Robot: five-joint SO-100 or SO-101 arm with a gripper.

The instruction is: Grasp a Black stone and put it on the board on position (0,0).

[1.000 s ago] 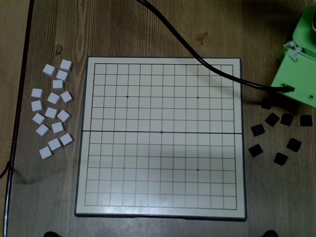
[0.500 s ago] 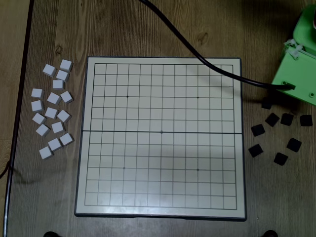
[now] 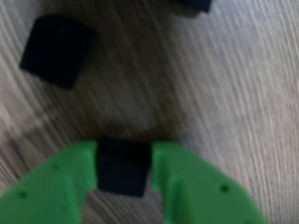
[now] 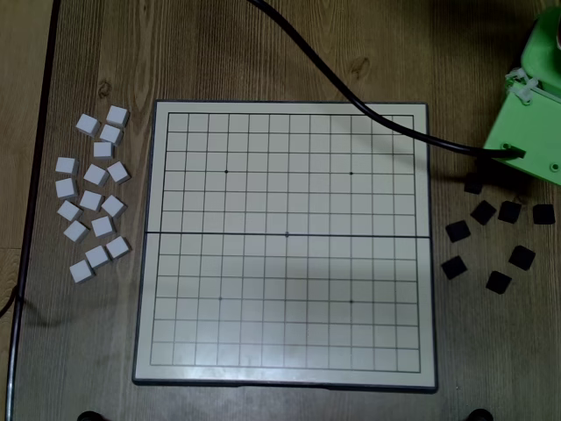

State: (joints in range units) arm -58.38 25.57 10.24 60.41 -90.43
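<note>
In the wrist view my green gripper [image 3: 124,151] is shut on a black cube stone [image 3: 122,169], with one finger on each side of it. The view is blurred, and I cannot tell whether the stone is off the wooden table. Another black stone [image 3: 56,50] lies ahead to the upper left. In the overhead view the green arm [image 4: 526,118] is at the upper right and hides the gripper. Loose black stones [image 4: 483,212] lie below the arm. The gridded board [image 4: 263,263] lies in the middle with no stones on it.
Several white stones [image 4: 92,200] lie left of the board in the overhead view. A black cable [image 4: 351,96] crosses the board's top right corner toward the arm. A third black stone [image 3: 196,3] shows at the wrist view's top edge.
</note>
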